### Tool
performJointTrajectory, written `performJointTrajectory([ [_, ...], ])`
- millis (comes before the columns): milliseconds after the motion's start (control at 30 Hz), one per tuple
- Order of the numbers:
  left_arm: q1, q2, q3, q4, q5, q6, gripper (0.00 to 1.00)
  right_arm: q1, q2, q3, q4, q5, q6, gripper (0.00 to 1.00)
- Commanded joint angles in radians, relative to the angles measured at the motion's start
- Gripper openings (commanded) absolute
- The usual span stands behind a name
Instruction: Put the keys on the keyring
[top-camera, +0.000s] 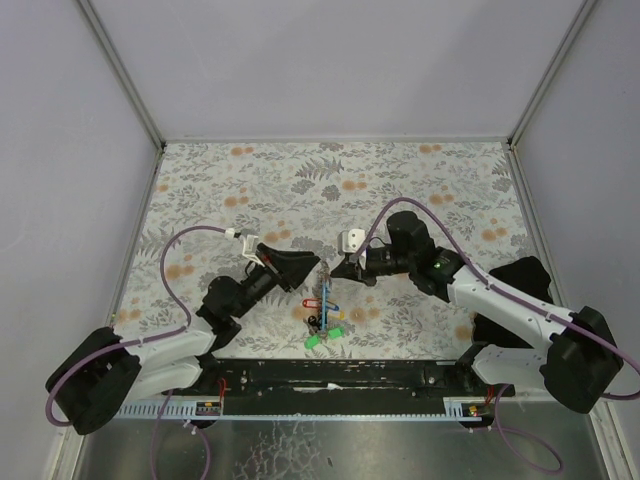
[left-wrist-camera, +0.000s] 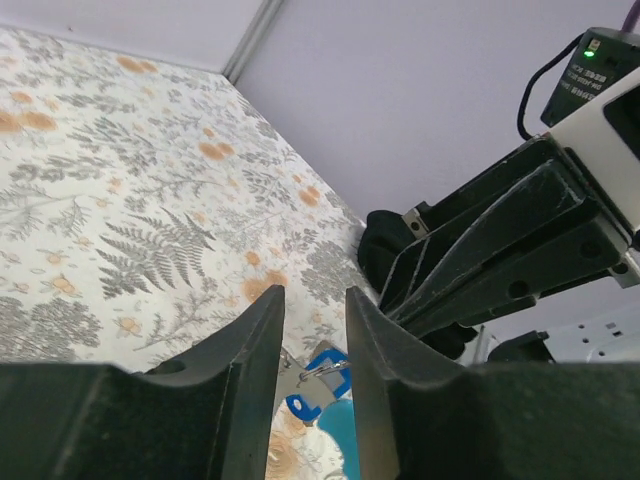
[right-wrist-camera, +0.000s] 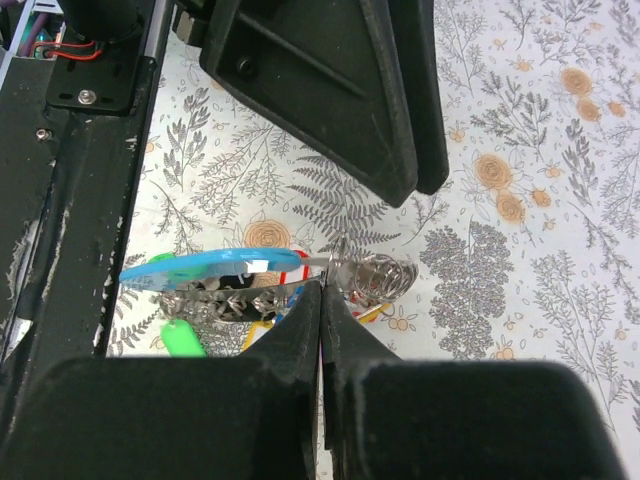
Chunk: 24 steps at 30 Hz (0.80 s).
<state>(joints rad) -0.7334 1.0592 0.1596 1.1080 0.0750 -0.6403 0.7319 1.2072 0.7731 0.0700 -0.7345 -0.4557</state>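
Observation:
The keyring (top-camera: 325, 290) hangs between my two grippers well above the table, with its light-blue strap (right-wrist-camera: 210, 265) and silvery ring coil (right-wrist-camera: 385, 275). Keys with green (top-camera: 312, 342), red (top-camera: 311, 302) and yellow (top-camera: 338, 332) caps dangle from it. My right gripper (right-wrist-camera: 322, 290) is shut on the thin ring wire. My left gripper (left-wrist-camera: 315, 310) is open, its jaws a narrow gap apart, right beside the ring. A blue-capped key (left-wrist-camera: 325, 362) and the strap (left-wrist-camera: 340, 440) show through that gap.
The flowered tablecloth (top-camera: 400, 180) covers the table. A black rail (top-camera: 330, 375) runs along the near edge by the arm bases. White walls enclose the left, back and right sides. Purple cables (top-camera: 175, 250) loop over each arm.

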Motion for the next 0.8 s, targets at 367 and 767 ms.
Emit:
performJointTrajectory([
  [367, 0.166, -0.008, 0.111, -0.152, 0.474, 0.312, 0.43, 0.012, -0.003, 0.190, -0.247, 0.029, -0.177, 0.00],
  [767, 0.128, 0.147, 0.182, -0.260, 0.446, 0.339, 0.44, 0.010, -0.069, 0.043, -0.183, 0.412, 0.103, 0.00],
])
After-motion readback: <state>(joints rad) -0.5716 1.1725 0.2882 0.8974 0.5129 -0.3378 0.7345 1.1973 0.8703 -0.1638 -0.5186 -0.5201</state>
